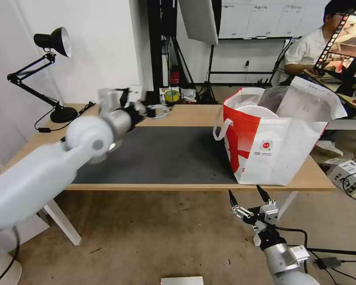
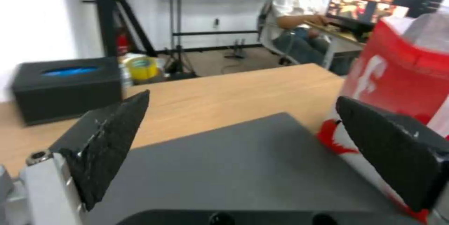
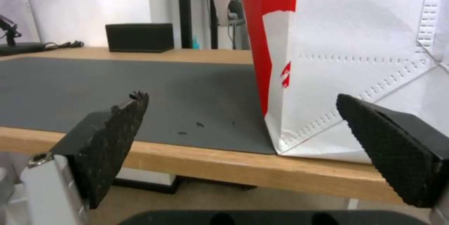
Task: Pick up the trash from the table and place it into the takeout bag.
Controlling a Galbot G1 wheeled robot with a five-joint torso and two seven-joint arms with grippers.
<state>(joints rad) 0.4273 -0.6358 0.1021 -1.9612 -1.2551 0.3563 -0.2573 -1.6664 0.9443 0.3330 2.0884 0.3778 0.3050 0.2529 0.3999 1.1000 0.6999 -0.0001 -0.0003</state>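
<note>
The long light-wood table (image 1: 178, 113) on white legs carries a large dark grey mat (image 1: 162, 154), bare apart from a few dark crumbs near its front edge. At the table's right end stands the large boxy white takeout bag (image 1: 277, 146) with red side panels, white loop handles and a silvery lining, its mouth open and its base partly on the mat. A small round red logo sits on its white front with tiny print under it, too small to read; the right wrist view shows another printed line at the top of the bag, also not legible. No loose trash lies on the mat.

The left arm reaches over the table's back left part, its left gripper (image 1: 159, 111) high above the mat, fingers spread wide with nothing between them. The right gripper (image 1: 249, 198) is in front of the table's front edge, a little above table-top height, just before the bag, likewise spread and empty.

A black desk lamp (image 1: 47, 71) stands at the back left corner. In the left wrist view, a black tissue box (image 2: 65, 88) rests on the wood, with a yellow tape roll (image 2: 140, 67) behind it.
</note>
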